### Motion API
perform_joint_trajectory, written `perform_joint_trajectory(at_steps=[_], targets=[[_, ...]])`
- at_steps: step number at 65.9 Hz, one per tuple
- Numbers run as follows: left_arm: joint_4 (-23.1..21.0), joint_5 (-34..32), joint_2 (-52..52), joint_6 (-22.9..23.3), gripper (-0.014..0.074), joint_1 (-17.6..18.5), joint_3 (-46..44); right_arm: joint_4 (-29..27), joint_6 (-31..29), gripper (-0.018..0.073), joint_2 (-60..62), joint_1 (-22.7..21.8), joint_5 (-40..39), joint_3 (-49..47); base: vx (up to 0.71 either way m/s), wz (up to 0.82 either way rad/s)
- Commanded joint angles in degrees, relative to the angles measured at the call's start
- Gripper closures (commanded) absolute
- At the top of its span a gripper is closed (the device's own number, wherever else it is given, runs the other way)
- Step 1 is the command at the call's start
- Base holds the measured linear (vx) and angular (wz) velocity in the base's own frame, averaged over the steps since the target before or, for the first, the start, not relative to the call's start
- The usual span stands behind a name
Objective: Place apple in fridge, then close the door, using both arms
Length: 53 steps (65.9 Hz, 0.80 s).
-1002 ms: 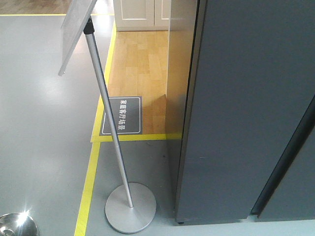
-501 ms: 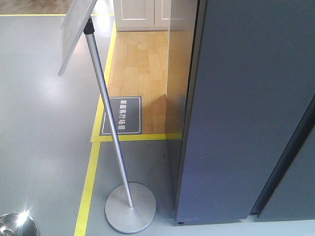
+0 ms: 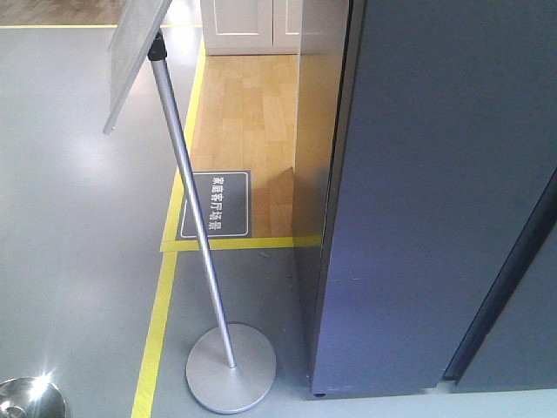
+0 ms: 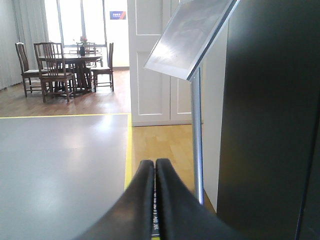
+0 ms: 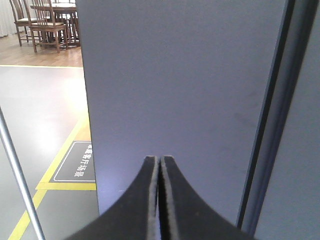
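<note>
The fridge fills the right of the front view, showing only its dark grey outside. A black vertical gap splits its front into two panels, and the door stands shut and flush. My left gripper is shut with nothing in it, pointing past the fridge's left side toward the wooden floor. My right gripper is also shut and empty, close in front of the grey door panel. The apple is out of view. Neither arm appears in the front view.
A slanted silver sign stand leans just left of the fridge: pole, round base, plate. A shiny metal bowl sits at the bottom left. Yellow floor tape, a floor label, white cabinets, and a dining table with chairs lie beyond.
</note>
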State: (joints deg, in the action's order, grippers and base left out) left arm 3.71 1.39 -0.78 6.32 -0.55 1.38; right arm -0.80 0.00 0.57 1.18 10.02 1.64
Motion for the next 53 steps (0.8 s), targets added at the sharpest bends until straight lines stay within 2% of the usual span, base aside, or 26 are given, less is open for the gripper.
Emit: perform_joint_trajectory(at_steps=[1,14,53], targets=[[-0.02,-4.43,-0.35,-0.12,0.0603,-0.07,1.56,0.11,-0.43,0.0563,1.57,-0.19,-4.23,0.22,0.0,0.0],[-2.57,-4.43,-0.35,-4.02,0.0603,-0.07,1.56,0.11,-0.43,0.0563,1.57,-0.19,-4.23,0.22,0.0,0.0],[-2.42,-4.36,-0.11,-3.89,0.0603,-0.07,1.5,0.11,-0.43,0.0563,1.57,-0.19,-4.34,0.22,0.0,0.0]])
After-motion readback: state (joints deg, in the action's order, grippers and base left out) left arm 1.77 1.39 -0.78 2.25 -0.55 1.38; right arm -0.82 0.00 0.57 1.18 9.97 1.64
